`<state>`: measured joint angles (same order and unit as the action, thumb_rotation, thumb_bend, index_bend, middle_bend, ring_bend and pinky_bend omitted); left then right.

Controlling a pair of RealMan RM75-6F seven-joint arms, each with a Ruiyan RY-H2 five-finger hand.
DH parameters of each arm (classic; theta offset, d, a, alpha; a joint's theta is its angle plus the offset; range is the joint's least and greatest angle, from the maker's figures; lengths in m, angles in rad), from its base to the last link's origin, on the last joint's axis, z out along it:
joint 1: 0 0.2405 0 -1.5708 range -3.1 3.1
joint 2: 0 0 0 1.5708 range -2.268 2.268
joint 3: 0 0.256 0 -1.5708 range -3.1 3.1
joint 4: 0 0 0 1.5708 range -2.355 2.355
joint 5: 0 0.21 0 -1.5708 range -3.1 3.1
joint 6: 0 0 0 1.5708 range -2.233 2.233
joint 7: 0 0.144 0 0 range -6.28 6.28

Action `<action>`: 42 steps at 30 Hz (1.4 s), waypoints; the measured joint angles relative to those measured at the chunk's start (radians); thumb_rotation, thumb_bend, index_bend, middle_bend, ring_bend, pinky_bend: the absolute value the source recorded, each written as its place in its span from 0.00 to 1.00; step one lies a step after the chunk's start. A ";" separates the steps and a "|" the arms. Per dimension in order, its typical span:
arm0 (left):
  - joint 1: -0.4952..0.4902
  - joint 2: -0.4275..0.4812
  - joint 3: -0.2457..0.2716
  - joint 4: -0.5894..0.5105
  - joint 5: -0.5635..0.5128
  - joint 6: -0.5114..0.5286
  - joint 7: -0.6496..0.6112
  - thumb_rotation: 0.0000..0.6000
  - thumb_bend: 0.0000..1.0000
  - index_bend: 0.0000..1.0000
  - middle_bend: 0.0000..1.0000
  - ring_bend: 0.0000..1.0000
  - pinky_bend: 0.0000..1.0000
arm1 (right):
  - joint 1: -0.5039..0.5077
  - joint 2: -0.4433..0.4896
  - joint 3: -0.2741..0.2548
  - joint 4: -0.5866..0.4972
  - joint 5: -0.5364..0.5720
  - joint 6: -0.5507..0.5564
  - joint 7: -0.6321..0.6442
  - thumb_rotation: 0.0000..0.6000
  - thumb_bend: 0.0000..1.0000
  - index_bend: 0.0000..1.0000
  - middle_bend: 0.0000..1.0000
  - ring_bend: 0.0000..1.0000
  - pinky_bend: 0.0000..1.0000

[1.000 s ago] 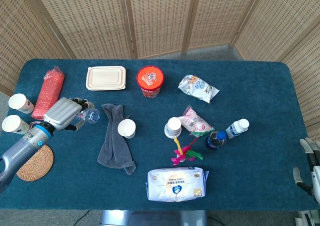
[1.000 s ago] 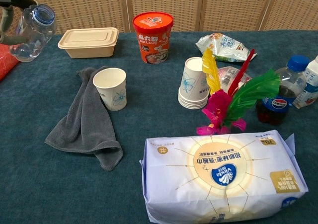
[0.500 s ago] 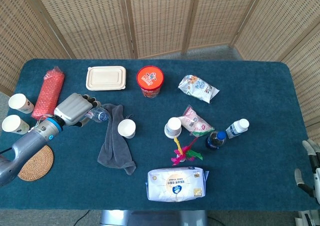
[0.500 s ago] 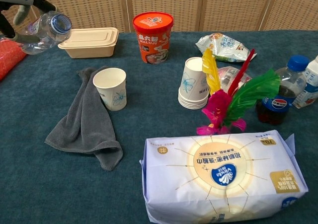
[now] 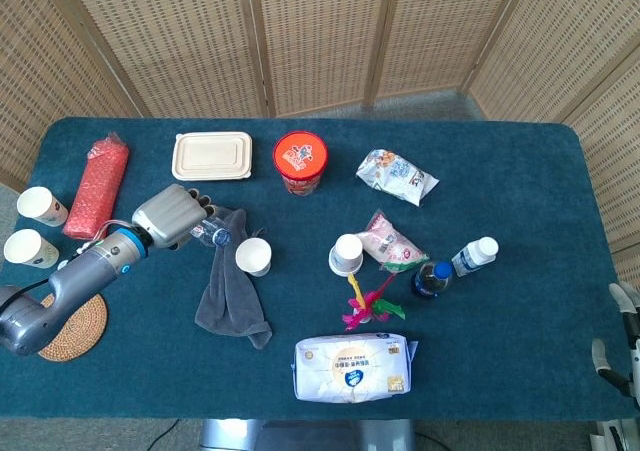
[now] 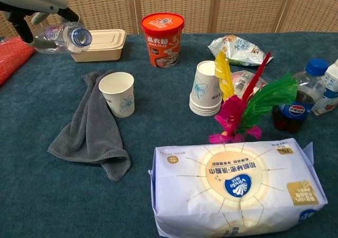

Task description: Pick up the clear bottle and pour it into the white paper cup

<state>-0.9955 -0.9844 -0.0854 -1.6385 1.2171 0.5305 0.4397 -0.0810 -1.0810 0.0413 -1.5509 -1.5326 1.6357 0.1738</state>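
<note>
Clear plastic caught the light as the clear bottle (image 6: 60, 36) lay nearly level in the left hand (image 5: 170, 217), fingers wrapped round its body; a second earlier it had stood almost upright, further left. Its uncapped mouth now pointed toward the white paper cup (image 6: 118, 93) on the grey towel (image 6: 91, 127), though it hung short of the rim, so pouring looked close. The right hand (image 5: 625, 336) showed only at the frame edge, its fingers impossible to judge.
</note>
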 measured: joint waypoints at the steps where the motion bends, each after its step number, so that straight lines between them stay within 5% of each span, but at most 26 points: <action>1: -0.007 -0.002 0.003 0.001 -0.004 -0.004 0.011 0.95 0.60 0.43 0.34 0.39 0.54 | -0.001 -0.001 0.000 0.002 0.001 0.000 0.003 1.00 0.51 0.00 0.00 0.00 0.12; 26: -0.217 -0.033 0.128 0.010 -0.194 -0.076 0.232 0.97 0.60 0.45 0.34 0.39 0.54 | -0.029 -0.044 0.003 0.070 0.014 0.021 0.073 1.00 0.51 0.00 0.00 0.00 0.12; 42: -0.379 -0.079 0.281 0.038 -0.298 -0.071 0.411 0.97 0.61 0.45 0.34 0.39 0.54 | -0.036 -0.063 0.007 0.106 0.023 0.016 0.109 1.00 0.51 0.00 0.00 0.00 0.12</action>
<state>-1.3747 -1.0631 0.1951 -1.6001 0.9195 0.4594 0.8509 -0.1172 -1.1442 0.0487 -1.4448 -1.5092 1.6515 0.2826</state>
